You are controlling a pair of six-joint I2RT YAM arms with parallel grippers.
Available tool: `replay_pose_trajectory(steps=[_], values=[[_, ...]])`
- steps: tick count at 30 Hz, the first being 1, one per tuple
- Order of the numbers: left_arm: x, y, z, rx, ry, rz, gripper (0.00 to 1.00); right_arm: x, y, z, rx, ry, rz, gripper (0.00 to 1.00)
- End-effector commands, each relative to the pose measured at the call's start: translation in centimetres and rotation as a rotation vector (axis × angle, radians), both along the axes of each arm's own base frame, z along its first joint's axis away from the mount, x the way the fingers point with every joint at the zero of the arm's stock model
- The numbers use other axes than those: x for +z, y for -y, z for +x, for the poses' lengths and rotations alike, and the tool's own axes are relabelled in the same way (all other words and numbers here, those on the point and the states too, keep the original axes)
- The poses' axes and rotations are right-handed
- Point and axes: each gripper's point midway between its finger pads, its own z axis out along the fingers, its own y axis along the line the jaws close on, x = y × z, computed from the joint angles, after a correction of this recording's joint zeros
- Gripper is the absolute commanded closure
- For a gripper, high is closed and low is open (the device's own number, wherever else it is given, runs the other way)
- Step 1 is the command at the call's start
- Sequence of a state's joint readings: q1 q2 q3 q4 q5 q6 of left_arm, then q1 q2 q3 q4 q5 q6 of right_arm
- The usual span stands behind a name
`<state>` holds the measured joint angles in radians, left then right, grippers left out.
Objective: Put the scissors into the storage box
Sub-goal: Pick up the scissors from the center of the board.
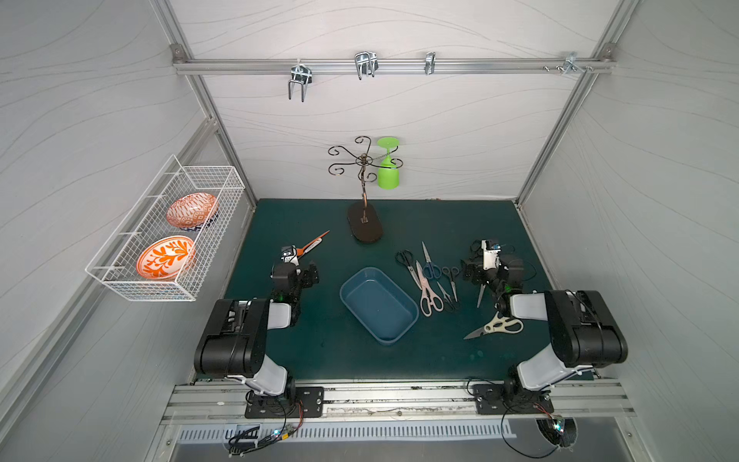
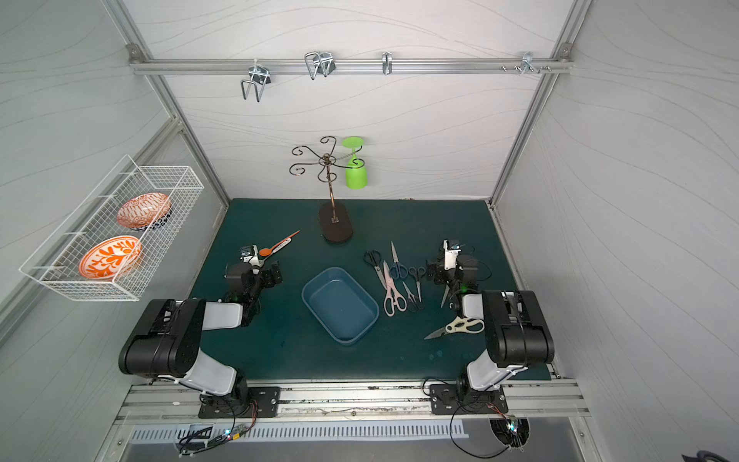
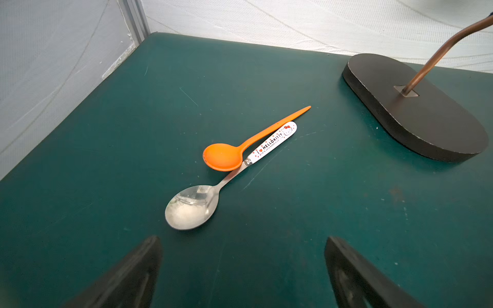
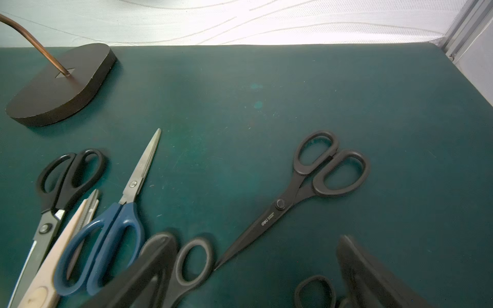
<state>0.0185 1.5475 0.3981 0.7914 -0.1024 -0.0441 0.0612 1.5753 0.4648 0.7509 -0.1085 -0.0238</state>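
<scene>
Scissors (image 1: pixel 432 271) lie flat on the dark green mat (image 1: pixel 320 352), every pair outside the storage box (image 1: pixel 378 306), the shallow blue plastic tub with smooth walls and rounded corners that sits near the mat's middle. Just beside the box you see most pairs fanned close, some overlapping: a black-handled pair (image 4: pixel 66 194), a pale pink pair (image 1: pixel 424 286) with long oval loops, a blue pair (image 4: pixel 125 213) whose bare steel blades point toward the back wall, and slimmer black ones. A matte all-black pair (image 4: pixel 280 204), blades shut, lies a little apart from that fan, and the stout cream pair (image 1: pixel 492 327) rests nearer the front edge, beside your right arm.

Your right gripper (image 4: pixel 254 236) hangs over the black handles with its dark fingers (image 4: pixel 373 274) spread wide and nothing clamped between them. Your left gripper (image 3: pixel 242 237) is across the box from the scissors, fingers likewise apart and holding nothing, above bare mat. Just ahead of it a polished steel spoon (image 3: pixel 190 208) with a white printed handle touches an orange plastic spoon (image 3: pixel 224 157). At the back stands a wire stand (image 1: pixel 364 228) on a dark oval base, a green goblet (image 1: pixel 388 178) hanging upside down from one curl.
</scene>
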Motion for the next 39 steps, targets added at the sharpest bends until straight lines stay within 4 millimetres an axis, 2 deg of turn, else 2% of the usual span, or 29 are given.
replay_pose_trajectory(steps=[1, 19, 22, 27, 29, 31, 35, 37, 39], values=[[1.7, -0.2, 1.1, 0.008, 0.053, 0.018, 0.01, 0.2, -0.1, 0.0, -0.001, 0.009, -0.009, 0.01], [1.6, -0.2, 1.0, 0.004, 0.052, 0.017, 0.01, 0.4, 0.2, 0.0, -0.001, 0.008, 0.015, 0.01], [3.1, -0.5, 1.5, 0.024, 0.027, 0.018, 0.01, 1.9, 0.7, 0.3, -0.031, -0.024, 0.009, 0.01], [7.6, -0.3, 1.1, 0.059, 0.040, -0.003, 0.01, 5.8, 0.6, 0.8, -0.108, -0.092, 0.008, 0.03], [8.3, 0.0, 0.4, 0.105, 0.006, -0.072, 0.01, 7.3, -0.4, 1.0, -0.123, -0.168, 0.053, 0.07], [8.8, 0.6, -0.2, 0.127, -0.026, -0.169, 0.01, 7.7, -1.9, 0.5, -0.119, -0.284, 0.057, 0.11], [8.4, 2.4, -1.8, 0.161, -0.111, -0.388, 0.02, 7.0, -6.2, -1.5, -0.038, -0.518, -0.036, 0.19], [8.1, 4.0, -2.3, 0.123, -0.149, -0.465, 0.04, 6.2, -7.7, -2.5, -0.005, -0.590, -0.092, 0.21], [6.8, 5.5, -3.3, 0.127, -0.218, -0.556, 0.05, 5.9, -8.9, -3.4, 0.011, -0.650, -0.108, 0.22]])
